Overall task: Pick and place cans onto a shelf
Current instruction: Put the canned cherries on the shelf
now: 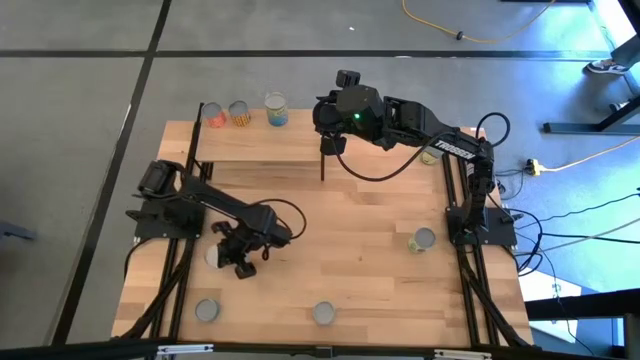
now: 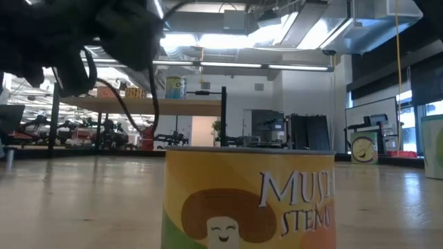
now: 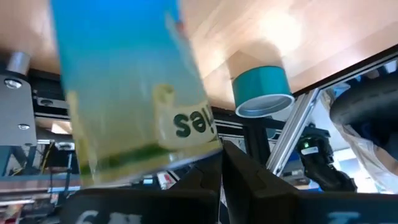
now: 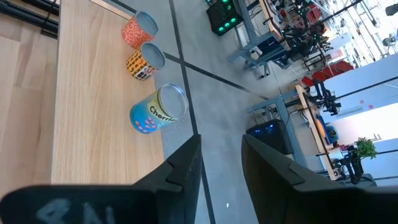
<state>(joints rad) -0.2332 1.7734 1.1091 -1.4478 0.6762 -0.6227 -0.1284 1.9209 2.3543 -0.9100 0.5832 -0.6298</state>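
Shelf (image 1: 300, 146) bears three cans (image 1: 240, 113), apparently upright.

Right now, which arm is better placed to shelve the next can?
Left. Its hand is already beside a blue-labelled can at the table's left side. The right hand hangs empty and open over the shelf.

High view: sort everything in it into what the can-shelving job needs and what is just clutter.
Job:
- shelf
- three shelved cans
- cans on the table: front-left can, front-centre can, right can
- left gripper, shut beside a blue-labelled can
- right gripper, empty above the shelf

Clutter:
- yellow cable on the floor
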